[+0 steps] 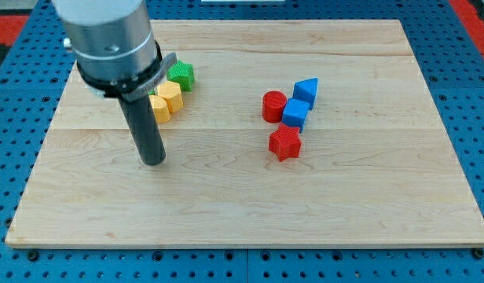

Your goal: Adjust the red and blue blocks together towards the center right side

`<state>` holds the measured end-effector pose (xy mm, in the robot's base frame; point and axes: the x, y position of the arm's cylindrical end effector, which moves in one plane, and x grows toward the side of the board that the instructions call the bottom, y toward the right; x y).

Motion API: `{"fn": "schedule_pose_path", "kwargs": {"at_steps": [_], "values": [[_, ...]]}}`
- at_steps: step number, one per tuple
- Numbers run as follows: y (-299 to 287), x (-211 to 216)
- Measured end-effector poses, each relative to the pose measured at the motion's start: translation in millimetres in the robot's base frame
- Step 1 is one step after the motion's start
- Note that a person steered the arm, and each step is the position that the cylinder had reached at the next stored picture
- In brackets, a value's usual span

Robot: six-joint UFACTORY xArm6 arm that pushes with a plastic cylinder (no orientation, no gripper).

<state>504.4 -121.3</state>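
A red cylinder point(273, 106), a blue cube point(296, 115), a blue triangular block point(306, 90) and a red star block point(285, 143) sit clustered just right of the board's middle. The cube touches the cylinder and the triangular block; the star lies just below the cube. My tip point(153, 160) rests on the board at the left of the middle, far to the left of this cluster and touching no block.
Two yellow blocks point(166, 101) and a green block point(181, 75) lie at the view's upper left, just right of the rod and partly hidden by the arm's body. The wooden board point(368, 204) lies on a blue pegboard surface.
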Motion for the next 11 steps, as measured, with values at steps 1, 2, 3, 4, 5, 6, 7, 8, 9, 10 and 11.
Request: {"fn": "schedule_pose_path", "kwargs": {"at_steps": [1, 2, 3, 4, 5, 6, 7, 8, 9, 10, 11], "values": [[24, 6], [81, 6], [132, 5], [193, 16], [201, -24], [204, -43], [202, 1], [179, -36], [182, -60], [169, -51], [101, -55]]}}
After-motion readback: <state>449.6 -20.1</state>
